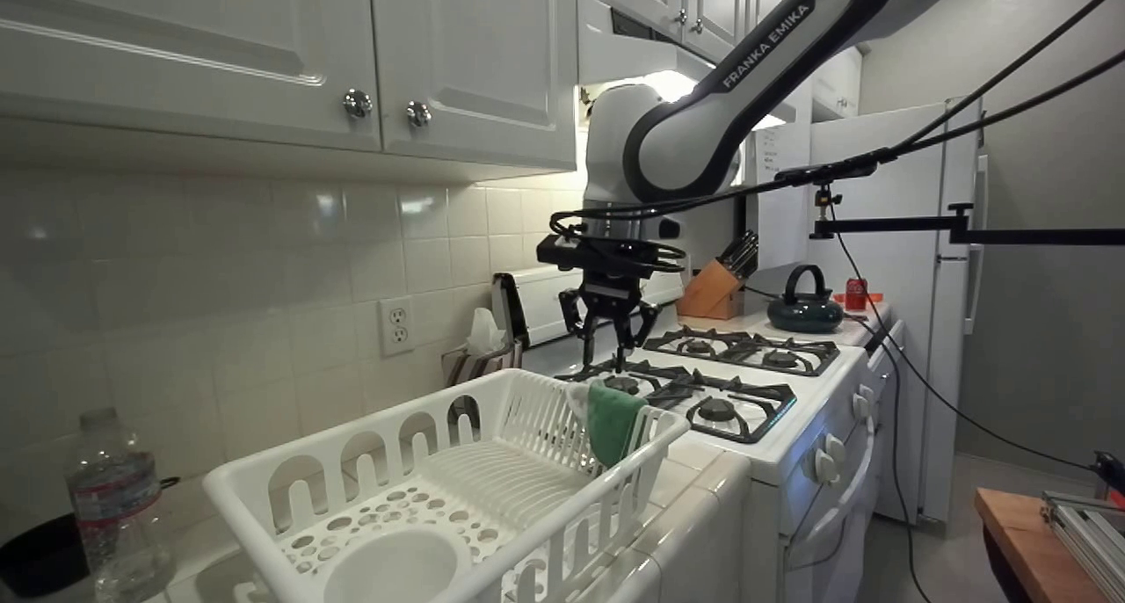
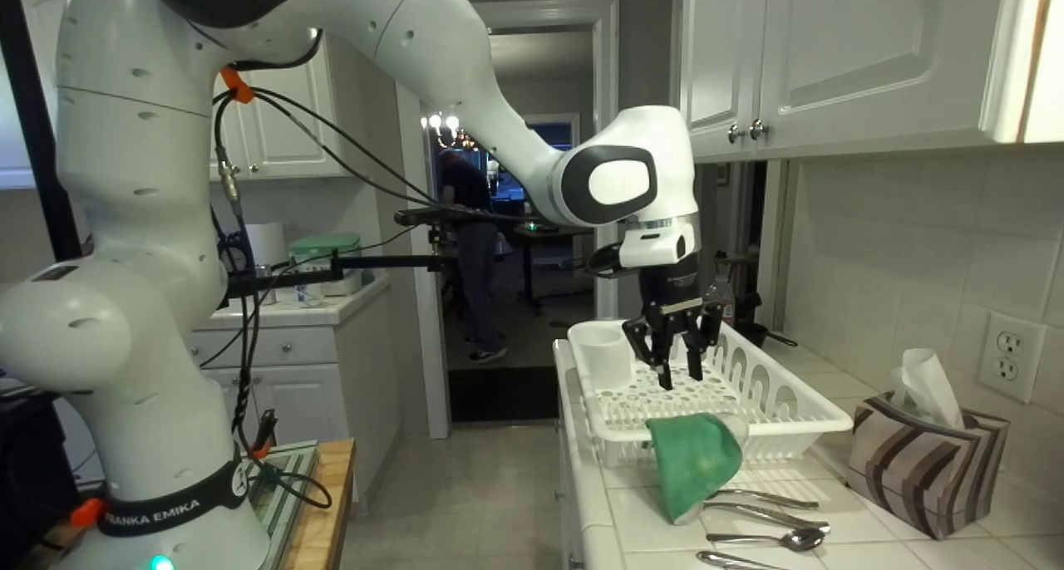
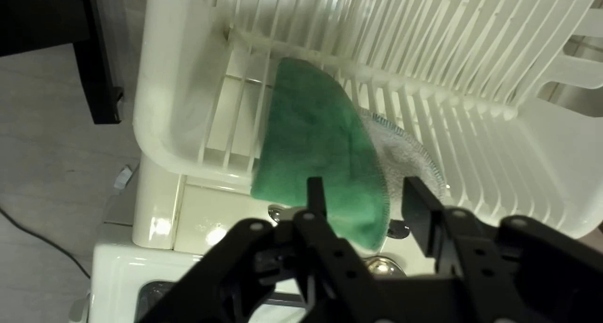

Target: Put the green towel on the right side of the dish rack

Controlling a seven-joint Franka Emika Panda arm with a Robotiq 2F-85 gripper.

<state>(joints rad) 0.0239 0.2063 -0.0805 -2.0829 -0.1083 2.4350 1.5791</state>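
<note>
The green towel [image 1: 613,423] hangs draped over the end wall of the white dish rack [image 1: 220,484], at the end near the stove. Its outer end hangs toward the counter in an exterior view [image 2: 694,462]. In the wrist view the towel [image 3: 315,134] shows a green face and a greyish-white fleecy part to its right. My gripper [image 3: 362,186] is open, and nothing is between its fingers. It points down above the towel and the rack, apart from both, in both exterior views [image 1: 605,366] [image 2: 680,380]. The dish rack also shows in the wrist view [image 3: 160,101].
A white cup [image 2: 605,356] stands in the rack. Several pieces of cutlery [image 2: 798,539] lie on the counter beside the towel. A striped tissue box [image 2: 927,462] stands near the wall. A stove [image 1: 765,454] adjoins the counter. A plastic bottle [image 1: 119,497] stands beside the rack.
</note>
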